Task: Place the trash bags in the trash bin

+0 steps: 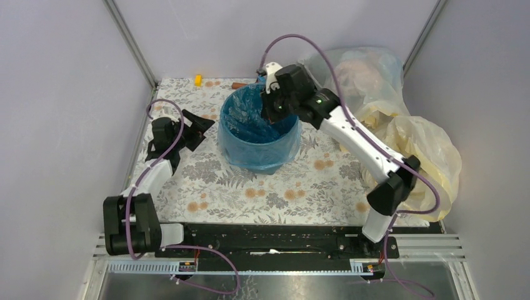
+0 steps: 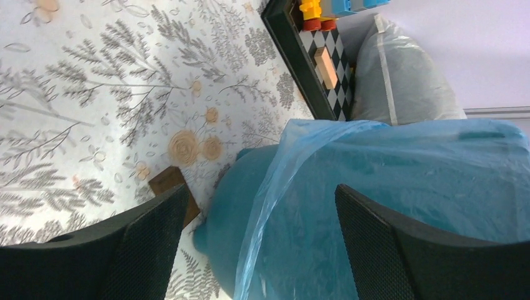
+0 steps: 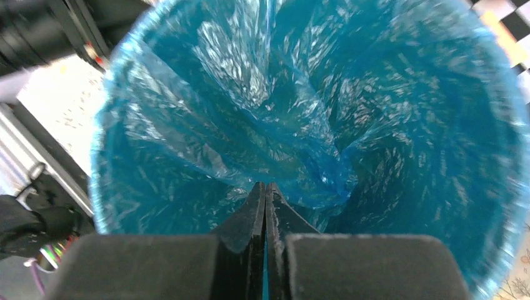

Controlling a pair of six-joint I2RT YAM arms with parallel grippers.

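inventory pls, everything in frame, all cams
trash bin: one, teal, centre of the table
trash bag: one, translucent blue, lining the bin, edge draped over its rim
table: one, white floral cloth
clear bag: one, stuffed, far right corner
yellow bags: pale yellow, right edge, count unclear
yellow item: one, small, far edge of the table
brown block: one, on the cloth by the bin's base
checkered board: one, black and white, black frame, behind the bin
toy blocks: yellow, blue, red, on the board, cut off by the frame
left gripper: open, left of the bin
right gripper: shut, in the bin's mouth
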